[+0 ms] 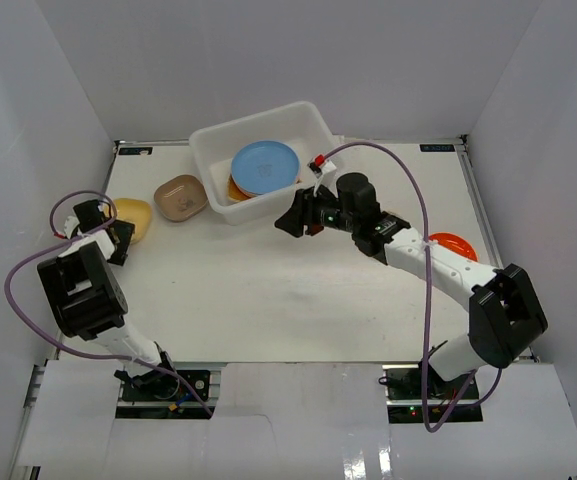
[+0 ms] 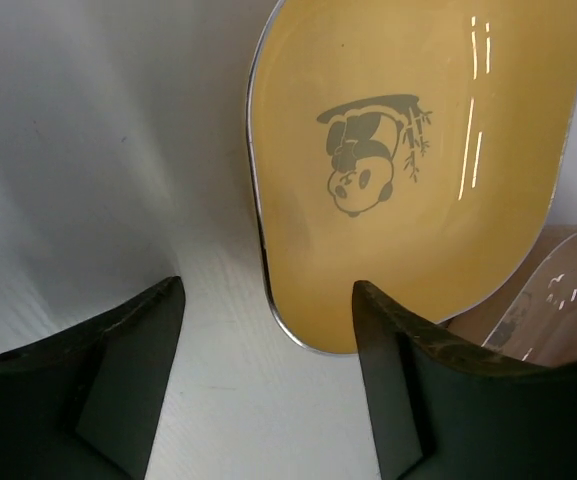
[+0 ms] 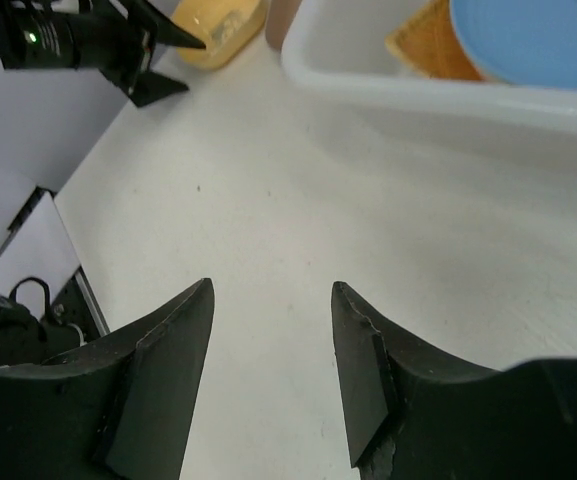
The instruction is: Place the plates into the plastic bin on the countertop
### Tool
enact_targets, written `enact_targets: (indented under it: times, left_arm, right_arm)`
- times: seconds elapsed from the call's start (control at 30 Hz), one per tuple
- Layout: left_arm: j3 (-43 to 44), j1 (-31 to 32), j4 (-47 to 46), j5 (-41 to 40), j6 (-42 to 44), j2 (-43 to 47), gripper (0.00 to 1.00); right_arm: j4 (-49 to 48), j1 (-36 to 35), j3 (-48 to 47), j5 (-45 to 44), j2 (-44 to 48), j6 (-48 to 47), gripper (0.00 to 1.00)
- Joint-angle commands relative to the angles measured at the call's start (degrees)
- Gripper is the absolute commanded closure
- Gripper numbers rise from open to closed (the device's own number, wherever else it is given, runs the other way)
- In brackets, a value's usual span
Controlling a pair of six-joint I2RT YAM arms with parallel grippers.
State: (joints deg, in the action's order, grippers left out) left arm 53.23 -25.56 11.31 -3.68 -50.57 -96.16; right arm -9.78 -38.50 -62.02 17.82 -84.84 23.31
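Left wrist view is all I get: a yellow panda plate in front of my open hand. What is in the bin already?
Observer: A blue plate lies in the plastic bin, on top of an orange-tan dish.
Operator: Where is the right hand?
Observer: The right hand hovers open and empty just outside the bin's near wall.
Operator: Anything over on the far right side?
Observer: An orange plate sits near the right edge of the countertop, partly hidden by the right arm.
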Motion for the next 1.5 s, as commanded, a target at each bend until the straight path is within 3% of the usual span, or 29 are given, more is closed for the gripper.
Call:
enact_targets:
  times: [0.0, 0.17, 0.2, 0.3, 0.43, 0.63, 0.7, 0.73, 0.8, 0.87, 0.9, 1.0, 1.13, 1.27, 1.47]
  left_arm:
    - [2.31, -0.28, -2.26, 0.52, -0.50, -0.16, 0.28]
    - [3.89, -0.37, -0.42, -0.53, 0.20, -1.05, 0.76]
    - [3.81, -0.37, -0.15, -1.32, 0.20, -0.70, 0.89]
    - [4.07, -0.63, 2.74, -3.95, 1.43, 2.20, 1.00]
    - [2.06, -0.63, 3.54, -3.96, 1.70, 10.44, 1.00]
    - [-1.64, 1.56, 1.26, -0.03, 1.79, 29.70, 1.00]
    - [1.68, 7.60, 0.82, 1.57, 2.84, 31.56, 1.00]
    - [3.44, 14.16, 0.73, 0.44, 3.54, 31.04, 1.00]
    - [9.83, 20.69, 1.60, -1.14, 5.74, 27.46, 1.00]
    - [14.24, 28.61, 2.22, -1.94, 6.44, 23.93, 1.00]
    - [18.27, 30.38, 2.92, -1.77, 6.53, 20.00, 1.00]
    - [23.30, 35.39, 3.28, -1.76, 7.23, 14.44, 1.00]
    - [34.44, 40.84, 3.89, -1.94, 8.99, 0.68, 1.00]
    - [46.13, 43.05, 8.28, -2.38, 10.13, -11.81, 1.00]
    - [57.58, 43.32, 12.68, -2.91, 10.57, -22.83, 1.00]
  right_arm:
    - [-0.94, -0.61, 2.42, 0.54, 2.22, -2.04, 0.44]
    - [-0.68, -0.70, 4.27, 0.54, 3.45, -1.86, 0.44]
    - [-0.68, -0.70, 4.45, 0.28, 3.71, -1.95, 0.44]
    - [1.07, -0.70, 3.84, -0.42, 4.59, -2.92, 0.44]
    - [2.04, -0.70, 3.31, -0.95, 6.35, -3.71, 0.44]
    - [3.19, -0.44, 4.97, -4.20, 11.79, -4.77, 0.44]
    - [3.45, -0.17, 5.85, -7.09, 13.29, -4.42, 0.45]
    - [3.63, 0.00, 6.47, -8.23, 14.69, -4.07, 0.46]
    - [3.89, 0.44, 8.57, -12.18, 16.19, -3.36, 0.50]
    - [3.98, 0.62, 11.38, -16.48, 19.08, -2.22, 0.66]
    - [3.98, 0.79, 12.44, -17.46, 21.18, -1.61, 0.91]
    - [4.16, 0.88, 16.31, -20.55, 24.97, -0.81, 0.92]
    - [4.86, 0.88, 19.04, -18.79, 27.35, -0.11, 0.92]
    - [6.53, 0.88, 19.92, -18.96, 28.59, -0.81, 0.92]
    - [8.02, 0.88, 20.53, -19.67, 29.99, -1.25, 0.92]
